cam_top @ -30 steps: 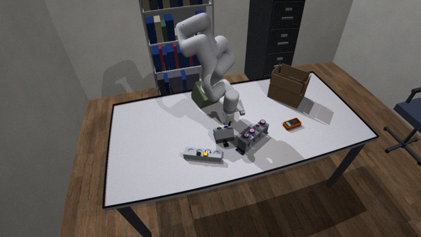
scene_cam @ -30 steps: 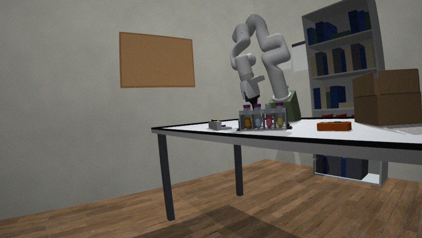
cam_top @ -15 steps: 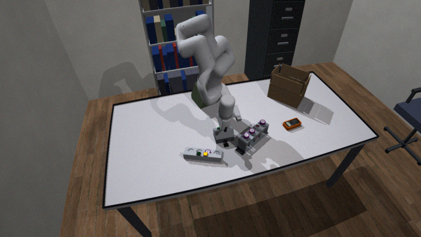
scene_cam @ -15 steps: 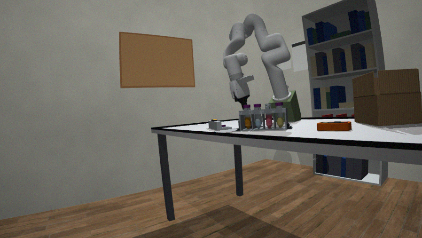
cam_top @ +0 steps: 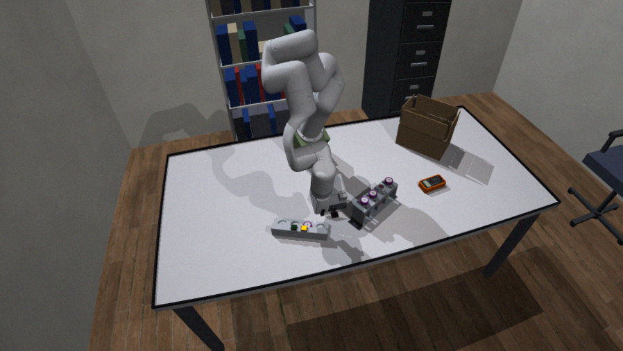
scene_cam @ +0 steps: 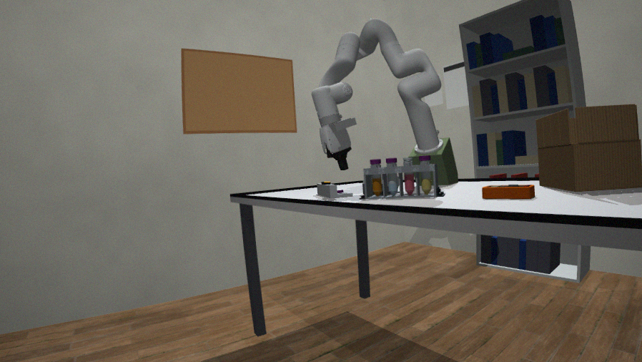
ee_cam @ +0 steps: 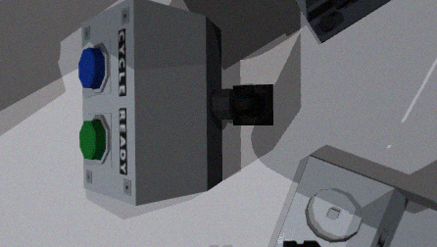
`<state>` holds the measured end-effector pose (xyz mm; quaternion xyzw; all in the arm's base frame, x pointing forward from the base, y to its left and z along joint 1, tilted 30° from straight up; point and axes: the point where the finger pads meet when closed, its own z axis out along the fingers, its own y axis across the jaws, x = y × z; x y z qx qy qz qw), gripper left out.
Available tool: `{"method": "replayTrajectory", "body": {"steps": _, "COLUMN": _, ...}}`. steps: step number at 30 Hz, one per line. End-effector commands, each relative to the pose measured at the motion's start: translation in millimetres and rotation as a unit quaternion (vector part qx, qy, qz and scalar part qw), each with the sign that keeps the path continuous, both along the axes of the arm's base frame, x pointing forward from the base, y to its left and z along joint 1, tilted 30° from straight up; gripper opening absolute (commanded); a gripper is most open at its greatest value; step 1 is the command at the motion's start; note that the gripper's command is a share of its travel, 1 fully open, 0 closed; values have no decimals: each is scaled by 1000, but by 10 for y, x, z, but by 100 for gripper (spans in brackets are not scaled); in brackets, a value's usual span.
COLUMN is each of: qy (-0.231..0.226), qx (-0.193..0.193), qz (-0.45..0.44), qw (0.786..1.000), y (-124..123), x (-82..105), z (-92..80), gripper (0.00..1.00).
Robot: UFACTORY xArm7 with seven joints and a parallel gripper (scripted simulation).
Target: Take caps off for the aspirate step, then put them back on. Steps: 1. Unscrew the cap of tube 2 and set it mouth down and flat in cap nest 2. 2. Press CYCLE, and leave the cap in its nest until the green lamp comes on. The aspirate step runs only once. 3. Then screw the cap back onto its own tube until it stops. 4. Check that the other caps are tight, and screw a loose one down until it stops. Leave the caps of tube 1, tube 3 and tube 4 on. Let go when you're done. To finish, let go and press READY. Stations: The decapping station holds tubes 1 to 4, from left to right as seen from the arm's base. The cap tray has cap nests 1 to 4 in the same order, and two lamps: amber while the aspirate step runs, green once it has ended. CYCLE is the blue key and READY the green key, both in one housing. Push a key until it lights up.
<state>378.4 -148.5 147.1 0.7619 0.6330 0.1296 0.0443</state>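
While the arm (cam_top: 304, 100) arches up from its base and folds back down, your gripper (scene_cam: 342, 162) hangs above the table (cam_top: 226, 270), tilted, between the cap tray (cam_top: 300, 233) and the tube rack (cam_top: 374, 208). Its jaws are pressed together with nothing between them. The wrist view looks onto the key housing (ee_cam: 167, 108): blue CYCLE key (ee_cam: 92, 68) above green READY key (ee_cam: 92, 140). A purple cap (cam_top: 307, 224) sits in the tray beside a lit amber lamp (cam_top: 304, 227). 3 caps remain on the rack; 1 tube (cam_top: 380, 187) stands open.
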Motion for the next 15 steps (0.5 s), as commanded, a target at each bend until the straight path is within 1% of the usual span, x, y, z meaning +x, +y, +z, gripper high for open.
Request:
{"method": "replayTrajectory", "body": {"steps": 1, "qy": 4, "qx": 5, "qz": 2, "qw": 1000, "y": -259, "x": 246, "z": 48, "gripper": 0}}
{"method": "replayTrajectory", "body": {"steps": 6, "qy": 4, "qx": 5, "qz": 2, "qw": 1000, "y": -268, "x": 252, "z": 51, "gripper": 0}}
{"method": "replayTrajectory", "body": {"steps": 7, "qy": -7, "qx": -12, "qz": 39, "qw": 999, "y": -332, "x": 302, "z": 71, "gripper": 100}}
{"method": "replayTrajectory", "body": {"steps": 10, "qy": -38, "qx": -61, "qz": 143, "qw": 987, "y": -523, "x": 451, "z": 131, "gripper": 100}}
{"method": "replayTrajectory", "body": {"steps": 12, "qy": -52, "qx": -81, "qz": 187, "qw": 978, "y": -609, "x": 519, "z": 158, "gripper": 100}}
{"method": "replayTrajectory", "body": {"steps": 15, "qy": -74, "qx": -116, "qz": 261, "qw": 956, "y": -743, "x": 624, "z": 200, "gripper": 100}}
